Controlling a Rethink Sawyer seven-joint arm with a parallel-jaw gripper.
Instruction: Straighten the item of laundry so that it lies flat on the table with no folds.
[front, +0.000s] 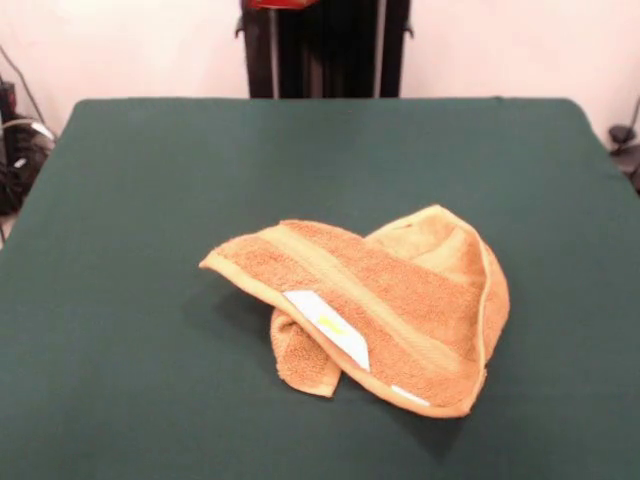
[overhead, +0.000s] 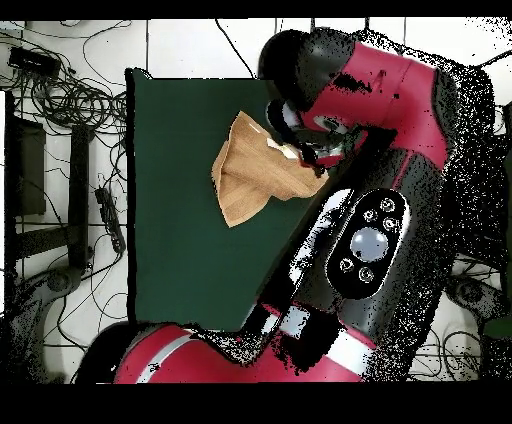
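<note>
The orange-tan towel (front: 400, 290) lies crumpled right of the middle of the green table (front: 150, 200). It is folded over itself. A woven band runs slantwise across the top layer, and a white label (front: 327, 326) shows near the front fold. One corner (front: 303, 365) is tucked under at the front, and a paler layer (front: 430, 235) sticks out behind. In the overhead view the towel (overhead: 250, 175) lies near the table's (overhead: 180, 250) right side. My arm (overhead: 380, 100) hangs high over it. My gripper (overhead: 312, 150) sits at the towel's right edge, mostly hidden under the arm.
The black pedestal (front: 325, 50) stands behind the table's far edge, with a red piece of the arm (front: 280, 3) at the top. Cables and black gear (overhead: 60, 110) lie on the floor beside the table. More cables (front: 20, 150) show at the front view's left.
</note>
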